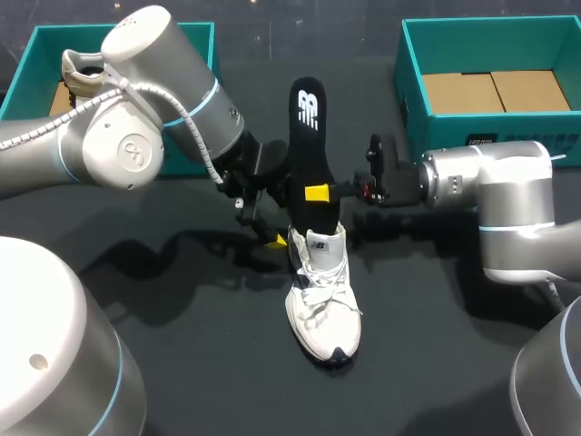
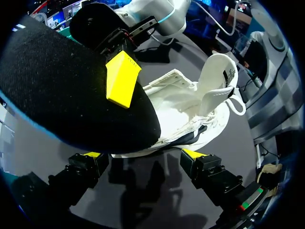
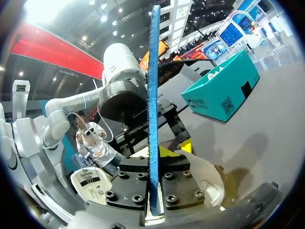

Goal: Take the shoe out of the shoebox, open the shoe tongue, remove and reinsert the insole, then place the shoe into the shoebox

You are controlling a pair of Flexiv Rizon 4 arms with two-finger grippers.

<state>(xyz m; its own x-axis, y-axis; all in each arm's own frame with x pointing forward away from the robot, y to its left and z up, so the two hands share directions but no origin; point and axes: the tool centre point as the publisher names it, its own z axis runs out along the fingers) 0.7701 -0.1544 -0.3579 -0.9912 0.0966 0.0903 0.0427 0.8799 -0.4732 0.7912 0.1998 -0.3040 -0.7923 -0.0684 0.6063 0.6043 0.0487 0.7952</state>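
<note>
Risk is gathering around the middle of the frame rather than at the teal shoebox [image 1: 413,86] in the upper right, which is sitting open and well apart from the action. The white shoe [image 1: 324,295] is lying on the dark table [image 1: 436,363] at lower centre, toe towards the bottom edge, and nothing is pinning it. The left gripper [image 2: 143,155] is hanging just beside the heel with its fingers apart, so I am judging that the shoe may be sliding or tipping once anything is pushing into its opening. The black insole [image 1: 309,136] is standing upright with its lower end at that opening, and the right gripper [image 1: 320,193] is clamping it flat between both fingers in its lower part. Even held fairly low, the lower end may be buckling or catching on the rim, and the thin pinch may be letting it twist or slip out
</note>
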